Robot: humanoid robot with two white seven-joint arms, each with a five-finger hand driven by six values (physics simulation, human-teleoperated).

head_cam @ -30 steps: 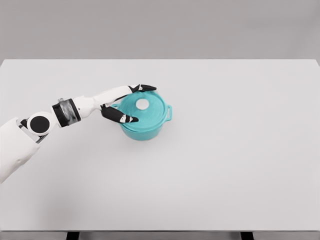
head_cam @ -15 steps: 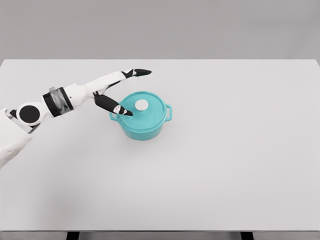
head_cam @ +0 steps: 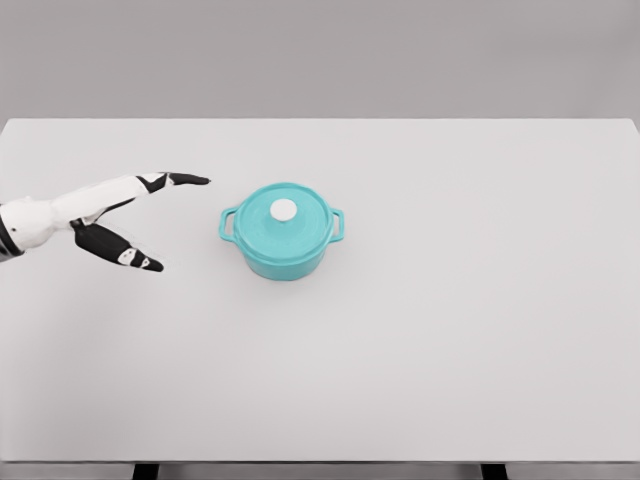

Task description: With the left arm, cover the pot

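**Teal pot covered, left hand open and apart from it**

A teal pot [head_cam: 283, 246] is seen standing upright on the white table [head_cam: 450, 320], a little left of the middle and toward the far half of the surface. Its matching teal lid [head_cam: 285, 218] is seated flat on the rim, and a small white knob [head_cam: 285, 209] is shown at the lid's centre. Two loop handles are visible, one on the left side of the pot and one on the right.

The left hand [head_cam: 115, 220] is found at the left edge of the scene, well apart from the pot, with only the forearm's end showing behind it. Its fingers [head_cam: 185, 180] are stretched out toward the right, and the thumb is spread away on the near side, black at the tip. Nothing is held in the hand, and nothing is touched by it. A soft shadow is cast on the table under the pot.
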